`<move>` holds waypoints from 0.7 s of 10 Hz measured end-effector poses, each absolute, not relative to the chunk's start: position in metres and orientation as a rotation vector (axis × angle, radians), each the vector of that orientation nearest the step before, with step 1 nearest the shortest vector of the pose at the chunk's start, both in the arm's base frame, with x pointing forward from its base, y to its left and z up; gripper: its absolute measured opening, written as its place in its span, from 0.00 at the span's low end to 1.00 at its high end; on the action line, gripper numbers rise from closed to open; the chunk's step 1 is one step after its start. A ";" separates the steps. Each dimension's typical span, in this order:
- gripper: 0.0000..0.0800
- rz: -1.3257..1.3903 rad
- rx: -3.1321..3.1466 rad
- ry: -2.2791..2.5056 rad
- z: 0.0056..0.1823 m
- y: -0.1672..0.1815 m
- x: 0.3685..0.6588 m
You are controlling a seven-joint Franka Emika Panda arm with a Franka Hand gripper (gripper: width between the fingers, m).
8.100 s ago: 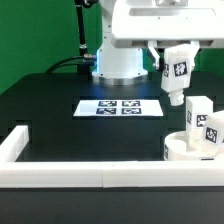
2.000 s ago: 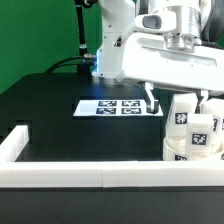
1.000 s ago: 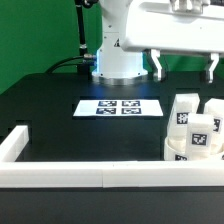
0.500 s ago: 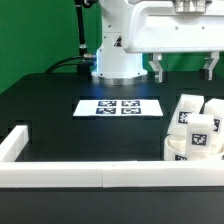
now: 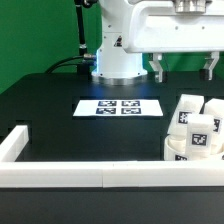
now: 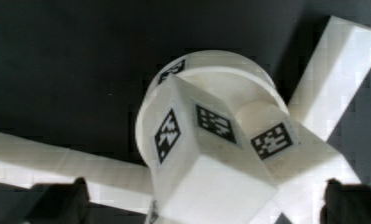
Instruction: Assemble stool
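Observation:
The round white seat (image 5: 176, 152) lies in the corner of the rails at the exterior view's right. Three white tagged legs (image 5: 187, 115) stand upright on it, close together. My gripper (image 5: 184, 68) hangs open and empty straight above them, its fingers (image 5: 157, 69) clear of the leg tops. In the wrist view the seat (image 6: 221, 72) shows beyond the legs (image 6: 208, 150), which fill the middle. The gripper (image 6: 200, 205) has its dark fingertips (image 6: 61, 200) spread wide on either side of the nearest leg, touching nothing.
The marker board (image 5: 120, 107) lies flat on the black table in front of the arm's white base (image 5: 120, 62). Long white border rails run along the front (image 5: 90, 177) and the exterior view's left (image 5: 14, 146).
Eight seconds ago the gripper carried a leg in the air. It set the leg on the seat, opened and rose. Nothing has moved over the last half second.

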State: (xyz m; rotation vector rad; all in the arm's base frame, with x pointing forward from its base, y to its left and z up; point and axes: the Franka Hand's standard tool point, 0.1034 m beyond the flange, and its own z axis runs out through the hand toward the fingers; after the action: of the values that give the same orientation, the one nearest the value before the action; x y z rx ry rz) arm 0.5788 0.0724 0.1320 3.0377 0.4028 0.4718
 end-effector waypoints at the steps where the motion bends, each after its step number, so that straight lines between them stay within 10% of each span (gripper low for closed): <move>1: 0.81 0.301 3.076 0.405 0.122 0.073 0.562; 7: 0.81 -0.084 3.107 0.414 0.123 0.077 0.564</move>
State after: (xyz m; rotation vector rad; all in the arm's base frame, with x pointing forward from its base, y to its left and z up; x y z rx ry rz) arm 0.5641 0.0771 0.1229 3.1075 0.4136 -0.0841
